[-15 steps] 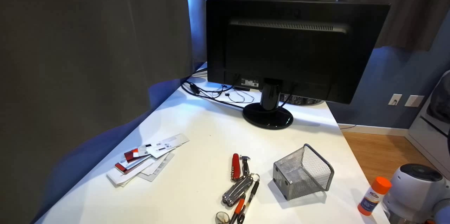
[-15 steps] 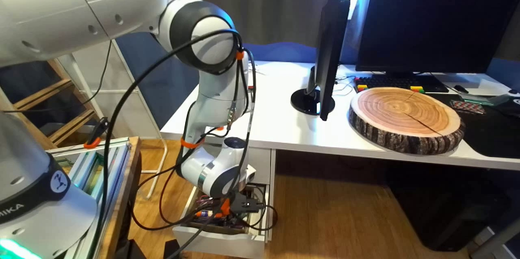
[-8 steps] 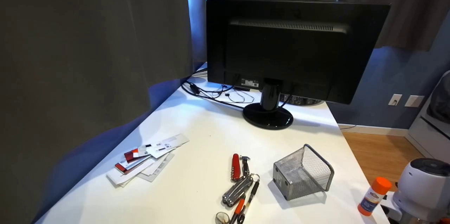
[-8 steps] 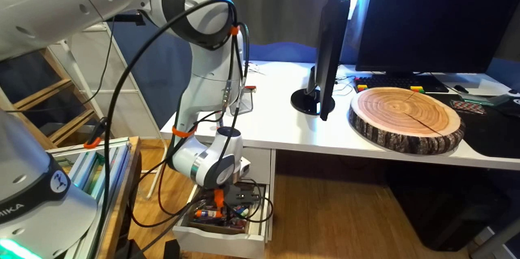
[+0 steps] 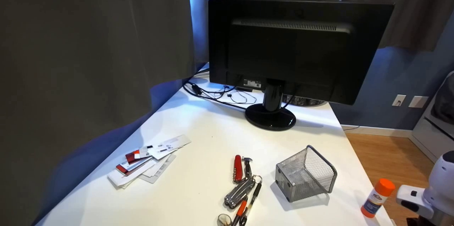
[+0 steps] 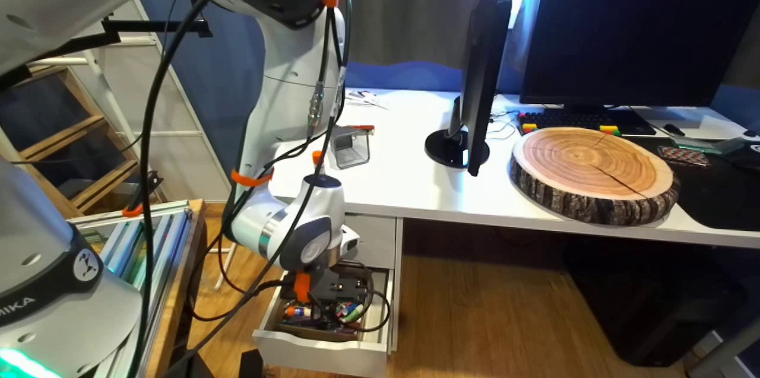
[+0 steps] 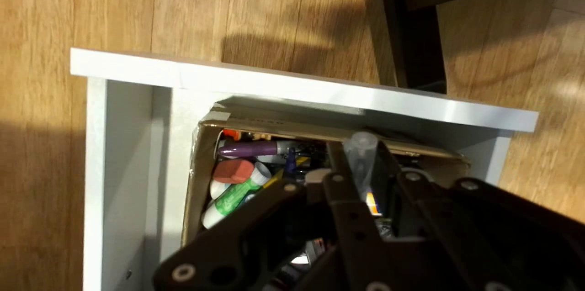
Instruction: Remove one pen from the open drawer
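The drawer [image 7: 279, 81] stands open; its front also shows in an exterior view [image 6: 320, 354]. A cardboard box [image 7: 292, 131] inside it holds a purple marker [image 7: 249, 148], a red block [image 7: 233, 171], a thick green-and-white tube [image 7: 235, 195] and other items. My gripper [image 7: 360, 147] is over the box and shut on a clear, translucent tube-like thing [image 7: 363, 140], whose end points up between the fingertips. Its lower part is hidden by the fingers. In an exterior view the gripper [image 6: 329, 307] is at the drawer, its fingertips hard to make out. The tube-like thing is a pen.
The white desk edge [image 6: 368, 210] stands above the drawer. On the desk are a mesh box [image 5: 306, 174], a glue stick [image 5: 377, 197], an orange-and-black pen [image 5: 241, 209], a dark pen [image 5: 253, 201] and a multitool [image 5: 239, 192]. A black cable [image 6: 380, 318] loops beside the gripper.
In the exterior views, the elbow has risen and the wrist has shifted left and slightly up in one picture, rightward in another. The gripper remains at the drawer. The desk items have not moved.
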### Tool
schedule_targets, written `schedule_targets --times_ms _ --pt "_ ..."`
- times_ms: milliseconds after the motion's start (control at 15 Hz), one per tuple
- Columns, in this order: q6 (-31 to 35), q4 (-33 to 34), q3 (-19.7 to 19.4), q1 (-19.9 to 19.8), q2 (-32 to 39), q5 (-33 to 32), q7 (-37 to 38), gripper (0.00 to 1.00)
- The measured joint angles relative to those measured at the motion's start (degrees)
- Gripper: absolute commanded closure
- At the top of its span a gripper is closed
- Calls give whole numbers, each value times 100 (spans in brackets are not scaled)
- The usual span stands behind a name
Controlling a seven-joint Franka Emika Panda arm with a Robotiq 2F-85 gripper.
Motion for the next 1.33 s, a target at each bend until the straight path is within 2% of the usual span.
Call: schedule_targets --times_ms 333,400,600,800,1067,1333 --pt "231 -329 -19 -4 -203 2 249 83" --pt "233 -335 -20 -4 -207 2 254 96" --pt "245 -322 -60 10 -226 3 257 96" --pt "503 -500 -451 228 -466 35 290 96" --pt "1080 -1151 -1087 610 -1076 163 305 96" --pt "1552 -1785 -1195 540 -1737 235 298 96"
